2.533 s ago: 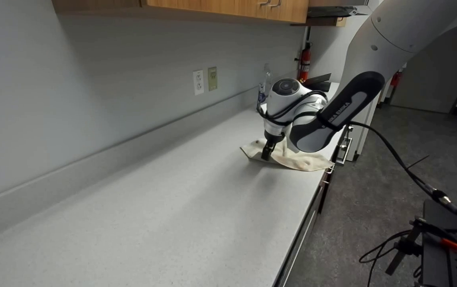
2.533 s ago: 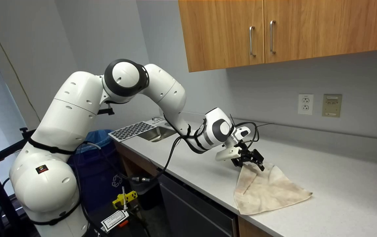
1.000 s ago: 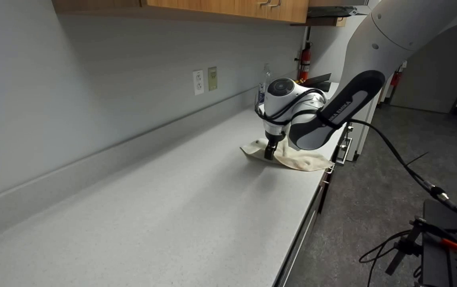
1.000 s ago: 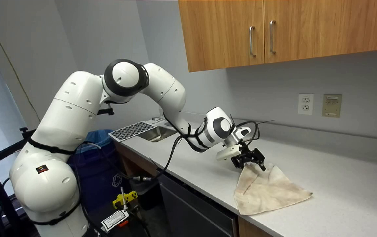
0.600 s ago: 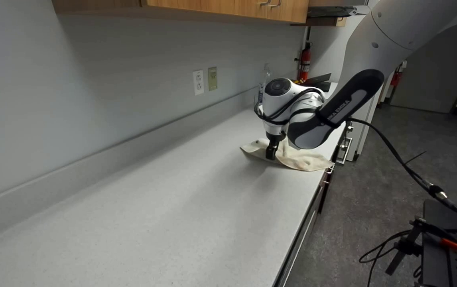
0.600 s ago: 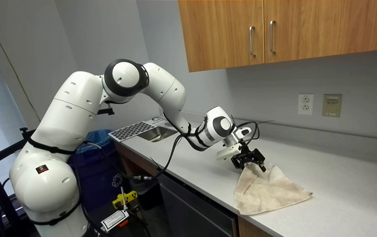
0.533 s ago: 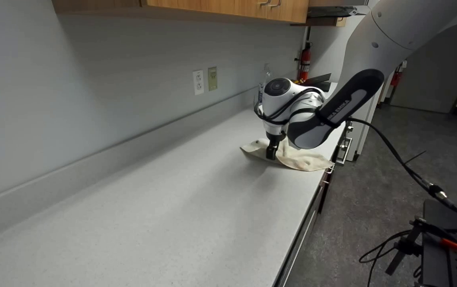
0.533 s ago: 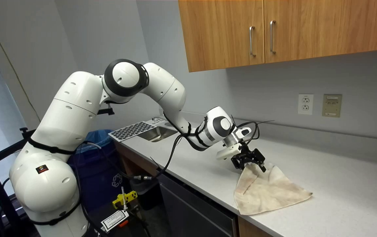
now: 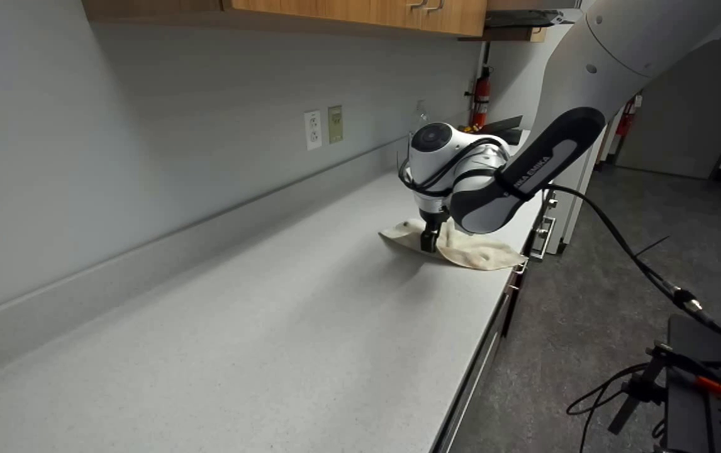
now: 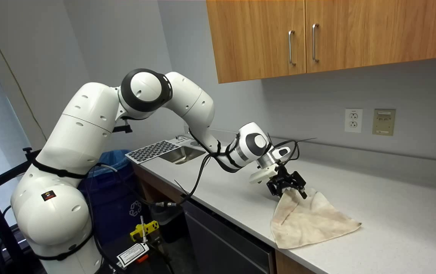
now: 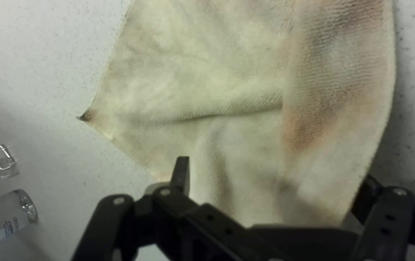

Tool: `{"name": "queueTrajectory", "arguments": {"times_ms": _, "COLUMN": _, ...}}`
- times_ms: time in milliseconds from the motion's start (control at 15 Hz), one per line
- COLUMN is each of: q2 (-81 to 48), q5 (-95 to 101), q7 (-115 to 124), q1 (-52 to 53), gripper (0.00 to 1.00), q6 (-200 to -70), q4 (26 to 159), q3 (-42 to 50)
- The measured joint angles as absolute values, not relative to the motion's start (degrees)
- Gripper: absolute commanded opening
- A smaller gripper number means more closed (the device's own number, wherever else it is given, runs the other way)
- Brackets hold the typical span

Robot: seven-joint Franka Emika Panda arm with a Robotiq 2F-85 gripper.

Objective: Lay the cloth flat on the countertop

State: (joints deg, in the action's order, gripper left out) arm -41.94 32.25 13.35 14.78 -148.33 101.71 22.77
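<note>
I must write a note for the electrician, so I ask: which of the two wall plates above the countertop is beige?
The right-hand wall plate in both exterior views: it is beige, while the left-hand wall plate is white.

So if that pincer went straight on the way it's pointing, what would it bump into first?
Most likely the cloth: the pincer points down at it with its jaws spread. The countertop lies just beneath, and one jaw, near the cloth's edge, might meet that first; depth is unclear.

Sink, outlet, wooden cabinet, fire extinguisher
</note>
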Motion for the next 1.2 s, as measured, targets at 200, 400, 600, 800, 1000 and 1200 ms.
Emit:
{"name": "queueTrajectory", "arguments": {"times_ms": 200, "q2": -41.9, "q5": 32.4, "q7": 13.4, "q1": 14.7, "gripper": 0.75, "q6": -148.1, "q4": 101.6, "q3": 22.7}}
{"name": "queueTrajectory", "arguments": {"times_ms": 400, "q2": -41.9, "q5": 32.4, "q7": 13.4, "q1": 14.5, "gripper": 0.6, "q6": -148.1, "q4": 101.6, "q3": 22.2}}
{"name": "queueTrajectory", "arguments": {"times_ms": 600, "q2": -41.9, "q5": 32.4, "q7": 13.4, "q1": 14.4, "gripper": 0.37, "q6": -148.1, "q4": 101.6, "q3": 21.9}}
{"name": "queueTrajectory", "arguments": {"times_ms": 800, "q2": -41.9, "q5": 32.4, "q7": 13.4, "q1": 14.4, "gripper": 0.15, "q6": -148.1, "q4": 101.6, "q3": 21.9}}
{"name": "queueTrajectory", "arguments": {"times_ms": 1000, "q2": -41.9, "q5": 32.4, "q7": 13.4, "q1": 14.4, "gripper": 0.0, "q6": -148.1, "q4": 101.6, "q3": 21.9}}
{"name": "queueTrajectory", "arguments": {"times_ms": 1200, "q2": -41.9, "q5": 32.4, "q7": 13.4, "q1": 14.4, "gripper": 0.01, "q6": -148.1, "q4": 101.6, "q3": 21.9}}
